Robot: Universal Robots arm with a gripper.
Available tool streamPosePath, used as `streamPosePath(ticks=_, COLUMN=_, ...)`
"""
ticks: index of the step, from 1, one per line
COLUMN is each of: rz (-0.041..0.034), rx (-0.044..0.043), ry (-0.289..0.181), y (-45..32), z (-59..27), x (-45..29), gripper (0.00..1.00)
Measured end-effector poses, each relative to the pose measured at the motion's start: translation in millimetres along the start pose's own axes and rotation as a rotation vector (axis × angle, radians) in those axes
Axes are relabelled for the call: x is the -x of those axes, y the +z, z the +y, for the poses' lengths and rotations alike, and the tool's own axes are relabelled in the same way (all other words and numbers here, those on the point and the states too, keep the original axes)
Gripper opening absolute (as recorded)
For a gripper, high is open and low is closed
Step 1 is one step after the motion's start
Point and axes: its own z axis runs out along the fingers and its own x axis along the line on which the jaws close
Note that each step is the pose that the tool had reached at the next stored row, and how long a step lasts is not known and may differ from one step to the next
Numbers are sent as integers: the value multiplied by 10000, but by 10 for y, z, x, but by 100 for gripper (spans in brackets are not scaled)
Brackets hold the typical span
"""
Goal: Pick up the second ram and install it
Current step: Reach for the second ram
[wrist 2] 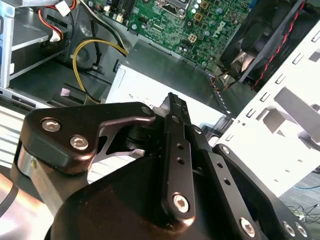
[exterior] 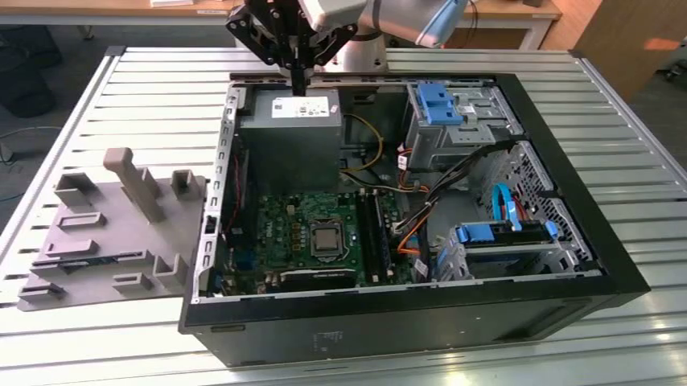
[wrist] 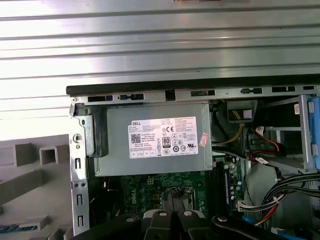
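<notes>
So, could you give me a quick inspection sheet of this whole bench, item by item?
Surface: slatted metal table carrying an open computer case and a grey holder.
Job's things: second ram lies flat in the grey holder, untouched; motherboard sits inside the case.
Clutter: nothing seen.
Grippers: gripper shut, holding nothing, above the power supply.
Cables: yellow, red, orange and blue cables run inside the case.
Surroundings: wooden desk behind the table.
</notes>
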Motion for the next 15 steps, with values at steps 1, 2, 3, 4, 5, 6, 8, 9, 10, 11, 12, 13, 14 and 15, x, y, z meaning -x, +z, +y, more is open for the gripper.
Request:
streamPosePath(ticks=1, rz=-1, rx=1, ry=-1, y=0, z=-1, x=-15, gripper=11)
streamPosePath(ticks=2, rz=-1, rx=2, ry=-1, y=-1, z=-3, x=-35, gripper=11)
streamPosePath(ticks=3, rz=-2, rx=4, ry=-1, y=-1, z=-4, x=-55, gripper=11)
streamPosePath(ticks=4, rz=-3, rx=8, ry=0, y=-2, z=-6, x=-77, gripper=11)
streamPosePath(ticks=5, rz=-4, rx=12, ry=1, y=-2, z=-7, x=-101, gripper=11)
streamPosePath(ticks=6, rz=-6, rx=19, ry=1, y=-3, z=-9, x=-124, gripper=11)
streamPosePath(ticks=8, rz=-11, rx=29, ry=-1, y=-4, z=-13, x=-176, gripper=11)
streamPosePath(ticks=9, rz=-14, rx=34, ry=-1, y=-4, z=-15, x=-199, gripper=11)
streamPosePath(ticks=10, rz=-17, rx=38, ry=-1, y=-5, z=-17, x=-225, gripper=11)
streamPosePath(ticks=11, rz=-20, rx=44, ry=1, y=-5, z=-19, x=-251, gripper=11)
streamPosePath(ticks=12, rz=-25, rx=52, ry=1, y=-6, z=-21, x=-279, gripper=11)
streamPosePath(ticks=13, rz=-29, rx=59, ry=1, y=-7, z=-23, x=-306, gripper=11)
streamPosePath(ticks=14, rz=-34, rx=68, ry=0, y=-7, z=-25, x=-332, gripper=11)
streamPosePath(ticks=15, rz=-37, rx=75, ry=-1, y=-8, z=-27, x=-355, gripper=11)
